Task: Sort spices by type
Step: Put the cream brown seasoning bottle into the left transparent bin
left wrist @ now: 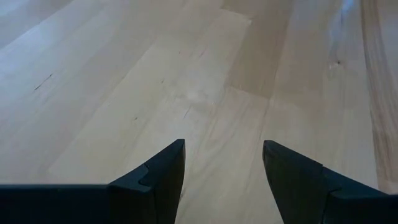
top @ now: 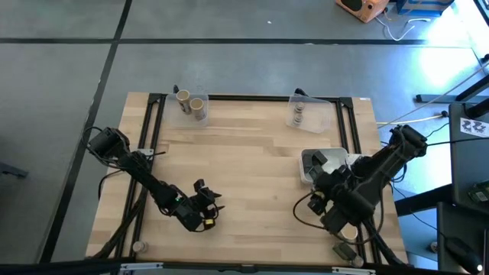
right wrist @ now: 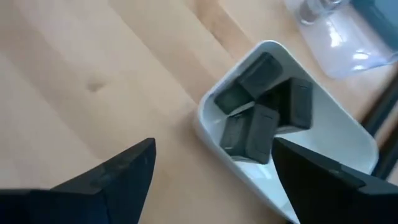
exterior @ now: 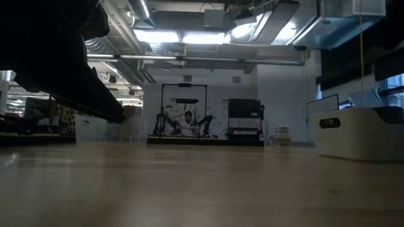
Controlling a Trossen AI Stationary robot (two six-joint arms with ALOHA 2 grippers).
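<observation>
From where I sit the sorting looks close to finished, going by how things lie: in the high view I see no spices loose on the bare wood, and each kind sits in its own holder. The tan cylinders (top: pixel 191 104), two as far as I can count, lie together in the clear tray (top: pixel 200 109) at the far left corner of the table (top: pixel 244 160). The small grey-capped jars (top: pixel 298 114) stand in the other clear tray (top: pixel 317 114) at the far right; I make out one stack, perhaps two jars, but cannot count them surely. The dark packs (right wrist: pixel 261 112) are all in the white dish (right wrist: pixel 348 130) by the right edge, and my right wrist view shows about five of them, piled touching one another. My left gripper (top: pixel 205 208) hovers low over empty wood near the front edge, fingers (left wrist: pixel 158 177) spread apart and holding nothing. My right gripper (top: pixel 322 195) hangs just beside the dish, its fingers (right wrist: pixel 124 168) also wide apart and empty. I judge little or nothing remains beyond pulling the arms back.
</observation>
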